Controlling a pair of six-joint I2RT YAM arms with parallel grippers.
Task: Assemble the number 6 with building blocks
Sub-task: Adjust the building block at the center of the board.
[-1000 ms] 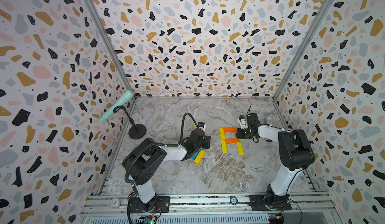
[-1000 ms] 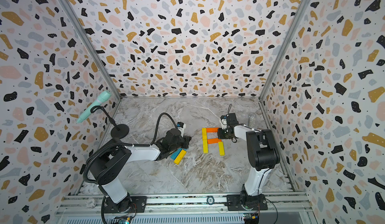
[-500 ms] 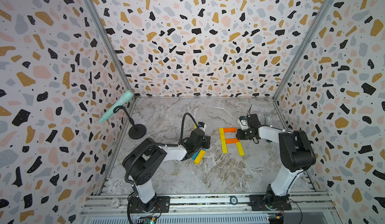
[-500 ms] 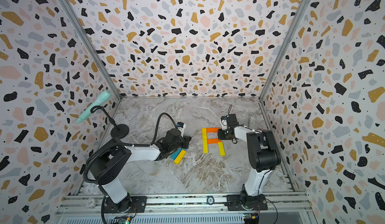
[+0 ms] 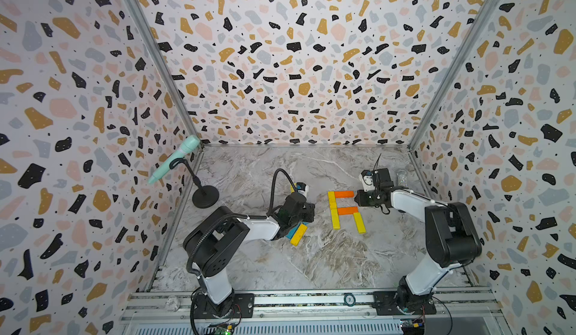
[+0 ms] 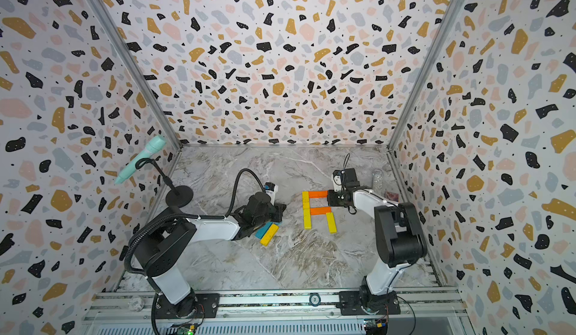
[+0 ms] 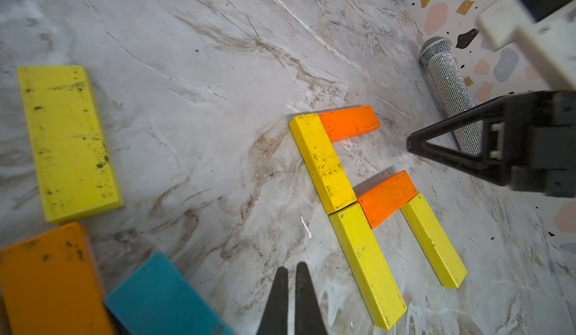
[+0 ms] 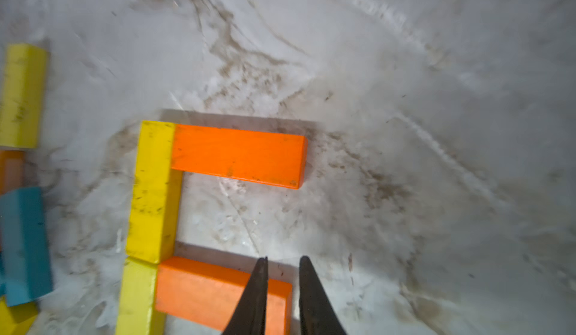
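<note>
The number 6 is part-laid in both top views. Two yellow planks (image 5: 333, 208) lie end to end as its left side. An orange plank (image 5: 343, 194) makes the top and another orange plank (image 8: 202, 293) the middle bar. A third yellow plank (image 5: 359, 222) runs down from that bar's right end. My right gripper (image 8: 282, 258) hovers over the middle bar's right end, jaws slightly apart and empty. My left gripper (image 7: 289, 266) is shut on nothing, low over bare floor beside loose building blocks: yellow (image 7: 67, 143), orange (image 7: 46, 283), teal (image 7: 156, 299).
A teal microphone (image 5: 174, 158) leans on a black stand (image 5: 205, 196) at the left wall. A silver glitter microphone (image 7: 450, 90) lies by the right wall behind my right arm. Patterned walls close in three sides.
The right arm has shifted a little; the left arm and all the planks stay about where they were. The right gripper's jaws have parted a little.
</note>
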